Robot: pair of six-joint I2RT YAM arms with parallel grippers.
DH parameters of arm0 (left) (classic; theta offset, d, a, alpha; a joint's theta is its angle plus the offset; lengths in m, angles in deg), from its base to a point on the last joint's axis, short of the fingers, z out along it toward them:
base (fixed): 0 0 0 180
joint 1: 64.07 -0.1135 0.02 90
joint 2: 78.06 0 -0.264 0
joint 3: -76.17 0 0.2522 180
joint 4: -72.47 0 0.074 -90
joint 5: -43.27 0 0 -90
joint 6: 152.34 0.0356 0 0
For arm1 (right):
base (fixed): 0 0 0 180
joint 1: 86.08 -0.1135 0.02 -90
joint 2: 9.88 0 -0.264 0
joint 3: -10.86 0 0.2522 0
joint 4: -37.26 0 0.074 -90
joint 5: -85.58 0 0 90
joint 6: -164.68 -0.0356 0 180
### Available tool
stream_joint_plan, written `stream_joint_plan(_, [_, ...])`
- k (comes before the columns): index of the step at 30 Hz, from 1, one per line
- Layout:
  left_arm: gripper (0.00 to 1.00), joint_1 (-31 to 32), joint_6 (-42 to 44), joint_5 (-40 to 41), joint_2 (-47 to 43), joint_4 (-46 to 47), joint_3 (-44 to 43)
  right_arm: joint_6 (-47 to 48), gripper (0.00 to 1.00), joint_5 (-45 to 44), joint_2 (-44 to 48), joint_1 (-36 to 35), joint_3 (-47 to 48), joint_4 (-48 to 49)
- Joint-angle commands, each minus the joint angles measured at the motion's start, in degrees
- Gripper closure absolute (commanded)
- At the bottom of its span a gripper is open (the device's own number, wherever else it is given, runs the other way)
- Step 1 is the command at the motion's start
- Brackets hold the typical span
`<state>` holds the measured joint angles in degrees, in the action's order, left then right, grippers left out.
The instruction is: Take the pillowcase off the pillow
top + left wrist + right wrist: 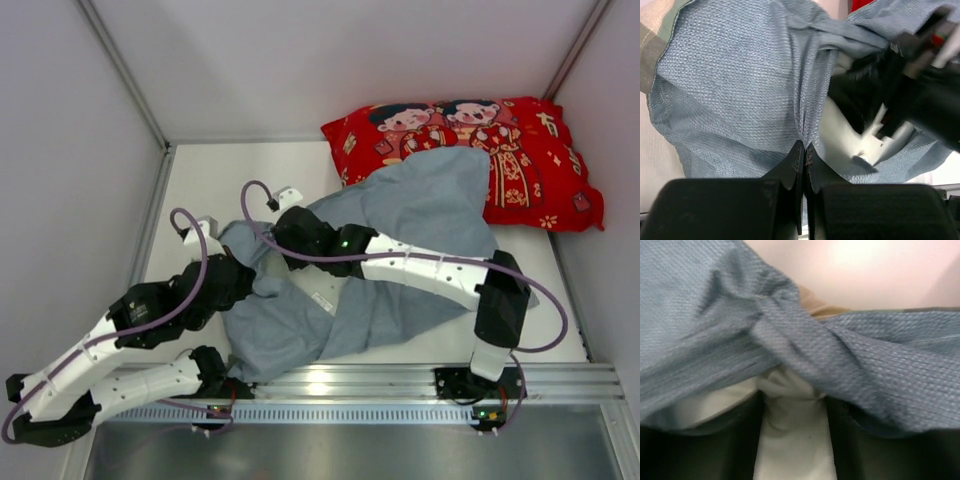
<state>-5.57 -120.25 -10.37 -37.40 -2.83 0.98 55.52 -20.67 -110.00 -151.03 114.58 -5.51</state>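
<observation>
The pillowcase (420, 200) lies crumpled across the table, its blue-grey reverse outward. A tan and green strip of its other side (650, 35) shows at one edge. A small patch of the white pillow (325, 297) peeks out at the cloth's opening. My left gripper (805, 147) is shut, pinching a fold of the pillowcase (740, 90) at its tips. In the right wrist view my right gripper (795, 400) is closing on a bunched wad of the white pillow (795, 440), with pillowcase folds (840, 355) draped over it. The two grippers (245, 285) (305, 268) sit close together at the pillowcase's left end.
A red pillow printed with two cartoon figures (480, 150) lies at the back right, partly under the pillowcase's far corner. White walls close in the table on three sides. An aluminium rail (400, 385) runs along the near edge.
</observation>
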Motion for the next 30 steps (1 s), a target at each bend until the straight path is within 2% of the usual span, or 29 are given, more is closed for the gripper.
stream_joint_plan(1, [1.00,-0.14,1.83,-1.03,0.55,3.09,-0.01,-1.58,0.71,-16.14,-5.69,-1.06,1.63,-0.17])
stream_joint_plan(3, [1.00,-0.05,1.92,-1.11,0.73,3.18,-0.10,-3.16,1.00,-20.29,-6.67,-1.06,0.15,-0.16])
stream_joint_plan(8, [1.00,-0.05,1.66,-0.41,-0.67,2.92,0.78,-7.47,1.00,-28.65,-2.03,-1.41,-7.23,1.32])
stream_joint_plan(14, [1.00,-0.05,-2.64,4.59,-1.38,0.29,1.40,-11.51,1.00,-34.81,12.91,-1.67,-23.64,1.95])
stream_joint_plan(18, [1.00,-0.14,-4.14,8.11,2.91,-1.83,0.61,-17.04,1.00,-39.81,27.12,-1.50,-33.24,-2.26])
stream_joint_plan(23, [1.00,-0.14,-4.49,11.36,9.68,-2.27,-0.36,-24.34,1.00,-40.35,39.89,-0.36,-41.51,-9.65])
stream_joint_plan(30, [1.00,-1.10,-9.32,15.93,21.37,-4.29,-0.01,-22.68,1.00,-37.72,52.72,4.39,-42.93,-13.52])
